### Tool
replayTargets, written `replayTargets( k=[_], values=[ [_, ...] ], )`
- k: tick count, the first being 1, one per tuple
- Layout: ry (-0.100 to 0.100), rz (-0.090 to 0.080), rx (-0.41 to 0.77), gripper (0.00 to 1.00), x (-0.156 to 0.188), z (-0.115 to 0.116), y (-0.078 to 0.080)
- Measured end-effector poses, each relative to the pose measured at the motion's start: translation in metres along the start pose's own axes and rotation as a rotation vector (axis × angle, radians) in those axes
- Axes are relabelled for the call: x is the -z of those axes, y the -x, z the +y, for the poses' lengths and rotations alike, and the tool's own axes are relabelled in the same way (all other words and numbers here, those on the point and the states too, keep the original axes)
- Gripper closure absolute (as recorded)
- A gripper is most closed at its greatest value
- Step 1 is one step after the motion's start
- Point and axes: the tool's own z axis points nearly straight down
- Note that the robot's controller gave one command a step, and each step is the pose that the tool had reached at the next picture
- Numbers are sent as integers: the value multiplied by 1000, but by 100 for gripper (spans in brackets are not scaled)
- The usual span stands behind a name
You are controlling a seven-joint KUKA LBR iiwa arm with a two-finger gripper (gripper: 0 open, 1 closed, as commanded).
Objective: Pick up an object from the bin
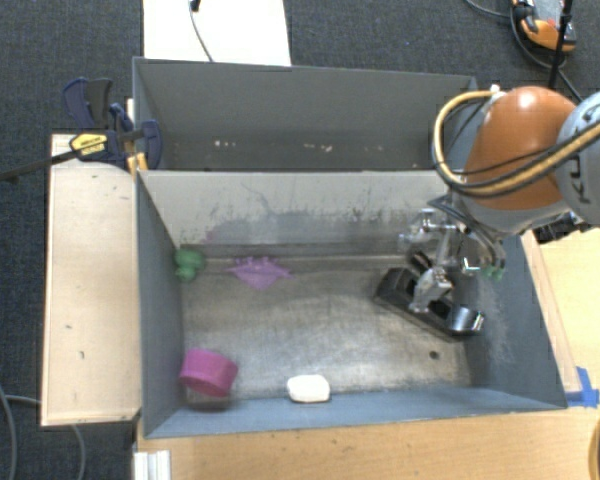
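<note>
My gripper hangs low at the right side of the bin, its metal fingers reaching down onto a black, flat, oblong thing with a grey rounded end. The fingers stand about the black thing's middle; whether they press on it I cannot tell. The black thing lies aslant on the bin floor near the right wall.
A green lump and a flat purple star-like piece lie along the back wall at the left. A magenta cup-like cylinder sits in the front left corner, a white oval by the front wall.
</note>
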Motion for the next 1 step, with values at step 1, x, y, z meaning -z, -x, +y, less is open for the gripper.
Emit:
replayTargets(
  k=[1],
  values=[
    [-1, -8, 2, 0, 5, 0, 2]
  ],
)
